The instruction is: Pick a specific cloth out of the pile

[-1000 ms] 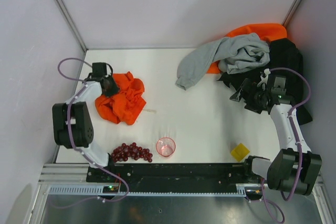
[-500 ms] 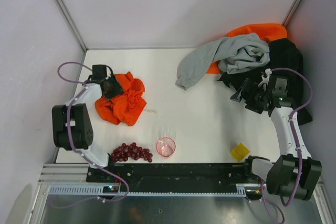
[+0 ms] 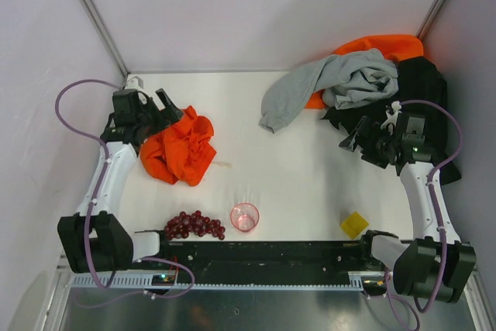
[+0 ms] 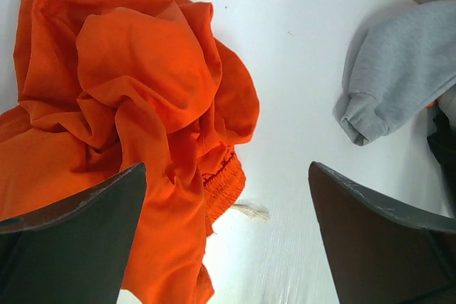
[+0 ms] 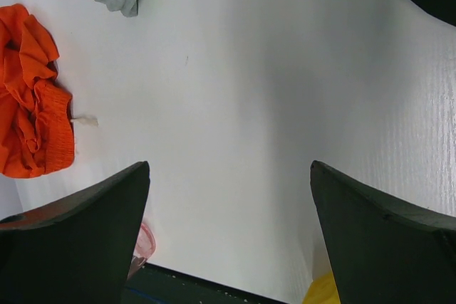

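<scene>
The cloth (image 3: 180, 149), a crumpled deep red-orange garment, lies by itself on the white table at the left. It fills the left of the left wrist view (image 4: 135, 105) and shows at the left edge of the right wrist view (image 5: 32, 105). My left gripper (image 3: 167, 110) (image 4: 226, 176) hangs open just above the cloth's upper left edge, nothing between its fingers. The pile (image 3: 364, 75) sits at the back right: grey sweatshirt, black cloth, bright orange cloth. My right gripper (image 3: 350, 136) (image 5: 229, 169) is open and empty over bare table beside the pile's black cloth.
A pink cup (image 3: 245, 217) stands near the front edge, a bunch of dark red grapes (image 3: 194, 225) to its left, a yellow block (image 3: 354, 224) to its right. A grey sleeve (image 4: 399, 76) reaches from the pile toward the middle. Walls enclose the table.
My left gripper has opened, let go of the cloth and drawn back up. The cloth stays on the table. The right arm has hardly moved.
</scene>
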### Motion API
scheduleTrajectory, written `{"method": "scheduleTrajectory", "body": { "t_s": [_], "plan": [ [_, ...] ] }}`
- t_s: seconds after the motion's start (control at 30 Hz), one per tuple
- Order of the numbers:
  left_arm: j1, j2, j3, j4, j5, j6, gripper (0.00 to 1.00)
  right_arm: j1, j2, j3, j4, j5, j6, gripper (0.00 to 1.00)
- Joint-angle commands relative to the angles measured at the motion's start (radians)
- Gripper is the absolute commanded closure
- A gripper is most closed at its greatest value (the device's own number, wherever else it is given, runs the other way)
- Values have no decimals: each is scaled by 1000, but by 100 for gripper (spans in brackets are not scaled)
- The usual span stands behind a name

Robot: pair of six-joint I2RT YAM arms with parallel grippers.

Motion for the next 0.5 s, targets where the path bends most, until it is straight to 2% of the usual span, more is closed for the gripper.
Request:
{"method": "scheduleTrajectory", "body": {
  "t_s": [0.0, 0.2, 0.47],
  "plan": [
    [4, -64, -19, -34, 46, 75, 0, 18, -31, 1, -12, 3, 8, 1],
    [-22, -118, -59, -73, 72, 164, 0, 57, -57, -5, -26, 32, 17, 1],
    [-221, -175, -67, -191, -64, 275, 0, 155, -99, -24, -55, 158, 25, 1]
  ]
}}
